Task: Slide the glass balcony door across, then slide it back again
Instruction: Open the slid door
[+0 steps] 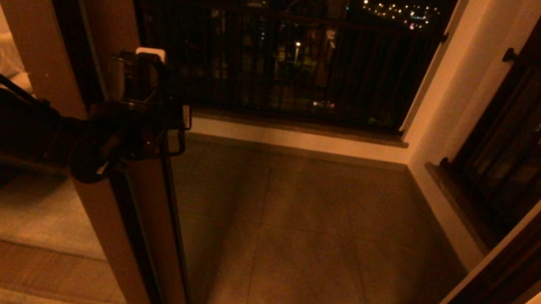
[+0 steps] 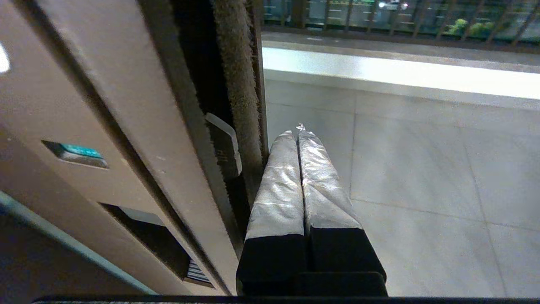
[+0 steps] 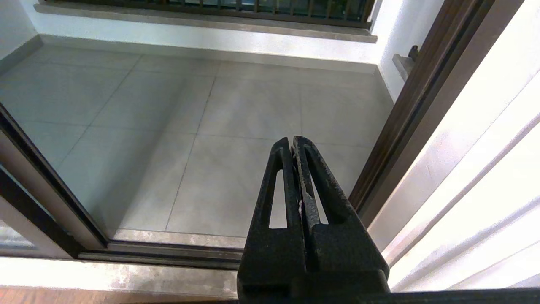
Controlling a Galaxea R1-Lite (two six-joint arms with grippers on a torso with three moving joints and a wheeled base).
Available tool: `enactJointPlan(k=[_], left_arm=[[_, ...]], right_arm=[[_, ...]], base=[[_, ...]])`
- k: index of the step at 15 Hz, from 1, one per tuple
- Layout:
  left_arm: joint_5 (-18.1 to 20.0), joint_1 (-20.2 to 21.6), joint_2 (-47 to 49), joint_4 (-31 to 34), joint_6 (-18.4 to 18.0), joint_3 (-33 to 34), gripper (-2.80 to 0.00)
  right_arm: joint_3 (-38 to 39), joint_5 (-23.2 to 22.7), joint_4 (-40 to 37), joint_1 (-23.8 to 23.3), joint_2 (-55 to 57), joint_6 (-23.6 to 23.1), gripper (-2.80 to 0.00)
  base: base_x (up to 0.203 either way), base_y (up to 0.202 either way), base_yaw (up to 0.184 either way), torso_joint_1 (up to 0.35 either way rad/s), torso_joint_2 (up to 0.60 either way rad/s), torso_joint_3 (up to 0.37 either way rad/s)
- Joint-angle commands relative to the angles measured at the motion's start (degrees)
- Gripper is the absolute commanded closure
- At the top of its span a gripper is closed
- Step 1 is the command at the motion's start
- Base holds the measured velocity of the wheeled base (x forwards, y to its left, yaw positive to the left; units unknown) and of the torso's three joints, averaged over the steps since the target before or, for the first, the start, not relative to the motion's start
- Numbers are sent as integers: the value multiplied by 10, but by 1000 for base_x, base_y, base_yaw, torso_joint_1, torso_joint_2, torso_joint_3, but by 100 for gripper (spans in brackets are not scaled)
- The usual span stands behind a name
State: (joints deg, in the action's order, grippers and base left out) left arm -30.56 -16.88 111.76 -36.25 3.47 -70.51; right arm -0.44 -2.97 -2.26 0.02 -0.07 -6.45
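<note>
Two grippers, fingers pressed together, empty: left gripper beside glass balcony door, right gripper apart.

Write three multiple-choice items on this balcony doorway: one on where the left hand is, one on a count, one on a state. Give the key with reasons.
1. Where is the left hand?
A. At the open edge of the glass balcony door
B. On the balcony railing
C. Flat on the floor tiles

2. How many hands touch the door?
A. None
B. One
C. Two

3. How do the right hand's fingers stand?
A. Spread wide
B. Clamped on a handle
C. Pressed together, holding nothing

Key:
1 A, the left wrist view shows its taped fingers beside the door edge's brush strip.
2 B, only the left hand is there; the right hangs over open floor.
3 C, the right wrist view shows the fingers meeting with nothing between.
</note>
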Motion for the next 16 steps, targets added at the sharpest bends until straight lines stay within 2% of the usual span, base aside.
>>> enactJointPlan(k=[1,8,12,14,16], left_arm=[[-1,1,-1,-2,0,0,0],[-1,3,-12,-3,0,0,0],[1,-62,-99,8,-6,1,0],[2,-84,-159,63,-11,1,0],[5,-89,-218,180,-11,2,0]], right_arm=[[0,0,0,1,1,-1,0],[0,0,0,1,1,-1,0],[0,0,0,0,1,-1,0],[0,0,0,0,1,-1,0],[0,0,0,0,1,-1,0]], base=[[0,0,0,0,0,0],[0,0,0,0,0,0],[0,0,0,0,0,0],[0,0,0,0,0,0],[0,0,0,0,0,0]])
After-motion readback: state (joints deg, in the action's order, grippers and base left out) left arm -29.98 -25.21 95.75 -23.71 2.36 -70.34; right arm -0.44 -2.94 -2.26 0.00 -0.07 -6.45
